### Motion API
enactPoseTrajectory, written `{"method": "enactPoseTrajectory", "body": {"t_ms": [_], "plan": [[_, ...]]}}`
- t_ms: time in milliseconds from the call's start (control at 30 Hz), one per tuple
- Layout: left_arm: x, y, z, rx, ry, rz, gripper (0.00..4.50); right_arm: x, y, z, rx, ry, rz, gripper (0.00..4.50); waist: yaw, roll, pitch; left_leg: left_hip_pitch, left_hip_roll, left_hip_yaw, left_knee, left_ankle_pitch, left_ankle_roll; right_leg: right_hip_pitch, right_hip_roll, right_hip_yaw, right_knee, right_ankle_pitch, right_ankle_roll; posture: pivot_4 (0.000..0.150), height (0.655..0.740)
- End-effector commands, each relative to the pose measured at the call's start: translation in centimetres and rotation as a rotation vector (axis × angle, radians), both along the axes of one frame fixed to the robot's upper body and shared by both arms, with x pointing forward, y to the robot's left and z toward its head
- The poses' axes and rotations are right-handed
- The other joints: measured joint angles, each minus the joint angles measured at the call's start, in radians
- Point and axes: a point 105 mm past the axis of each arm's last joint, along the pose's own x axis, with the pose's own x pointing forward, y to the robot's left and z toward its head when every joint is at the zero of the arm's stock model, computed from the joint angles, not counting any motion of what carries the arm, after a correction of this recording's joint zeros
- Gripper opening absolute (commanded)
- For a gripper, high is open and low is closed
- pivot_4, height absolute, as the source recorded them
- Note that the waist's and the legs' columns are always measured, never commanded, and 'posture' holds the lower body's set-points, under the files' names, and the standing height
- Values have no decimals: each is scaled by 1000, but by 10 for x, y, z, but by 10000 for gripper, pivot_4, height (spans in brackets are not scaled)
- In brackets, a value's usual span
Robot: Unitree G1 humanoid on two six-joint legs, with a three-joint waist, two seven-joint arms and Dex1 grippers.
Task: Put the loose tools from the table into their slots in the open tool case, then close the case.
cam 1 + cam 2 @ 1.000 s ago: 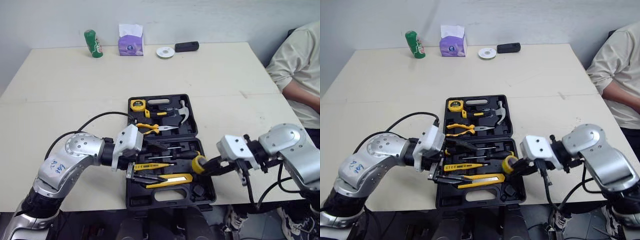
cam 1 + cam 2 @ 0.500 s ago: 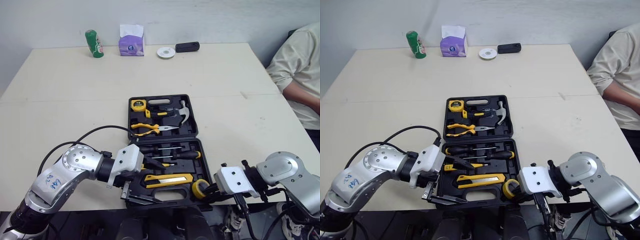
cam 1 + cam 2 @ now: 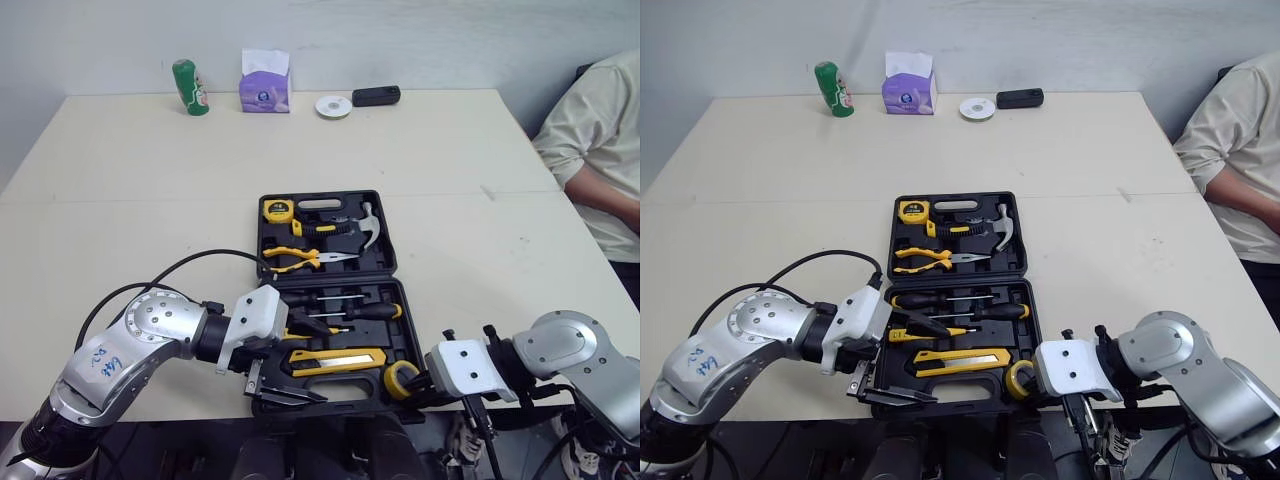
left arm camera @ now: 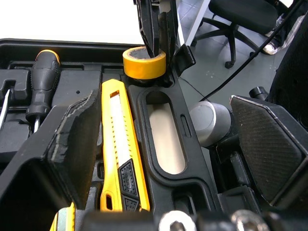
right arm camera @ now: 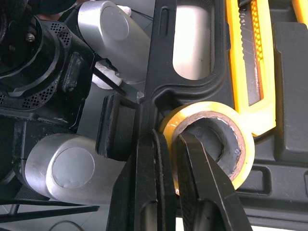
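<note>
The black tool case [image 3: 392, 250] lies open at the table's front edge. Its far half holds a tape measure [image 3: 277, 210], a hammer [image 3: 365, 225] and pliers [image 3: 295, 260]. Screwdrivers [image 3: 350, 312] and a yellow utility knife [image 3: 335, 357] lie in the near half. My right gripper [image 3: 412, 386] is shut on the wall of a yellow tape roll [image 3: 402, 378], one finger inside it, at the case's near right corner. My left gripper [image 3: 288, 390] is open at the near left corner, its pads [image 4: 72, 139] straddling the front rim by the handle opening.
Along the table's far edge stand a green can [image 3: 185, 87], a purple tissue box [image 3: 264, 82], a white disc [image 3: 330, 105] and a black device [image 3: 375, 96]. A person [image 3: 600, 140] sits at the right. The case reaches the table's near edge.
My right gripper carried the tape roll from beside the screwdriver handles to the case's near right corner. My left gripper dropped back to the near left corner. Both have hardly moved in the last half second.
</note>
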Motion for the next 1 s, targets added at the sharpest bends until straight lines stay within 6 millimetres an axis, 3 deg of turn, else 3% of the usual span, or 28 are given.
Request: {"method": "enactPoseTrajectory", "body": {"t_ms": [33,133,233,333,467,567,1000], "plan": [[-6,-3,8,-23,-33,-27,45000,-8,3,4,10,10,28,4410,0,0,0,0,0,0,0,0,0,0,0,0,0,0,0,1500,7278],[-5,-3,8,-22,-36,-30,45000,-15,6,22,61,46,52,16299,2,0,0,0,0,0,0,0,0,0,0,0,0,0,0,1500,7278],[-4,-3,7,-21,-39,-32,45000,-13,6,38,111,30,43,31117,5,0,0,0,0,0,0,0,0,0,0,0,0,0,0,1500,7278],[-5,-4,7,-22,-38,-35,45000,-6,5,46,175,33,6,31117,10,-1,0,0,0,0,0,0,0,0,0,0,0,0,0,1500,7278],[-5,-4,7,-26,-36,-37,45000,3,10,43,280,26,-43,16472,16,-1,0,0,0,0,0,0,0,0,0,0,0,0,0,1500,7278],[-5,-5,7,-27,-37,-38,45000,1,13,31,334,35,-26,439,17,-1,0,0,0,0,0,0,1,0,0,0,0,0,0,1500,7278],[-4,-4,10,-23,-50,-45,45000,14,7,-15,400,18,-93,439,16,-1,0,1,0,0,0,0,1,1,0,0,1,0,0,1500,7278]]}}
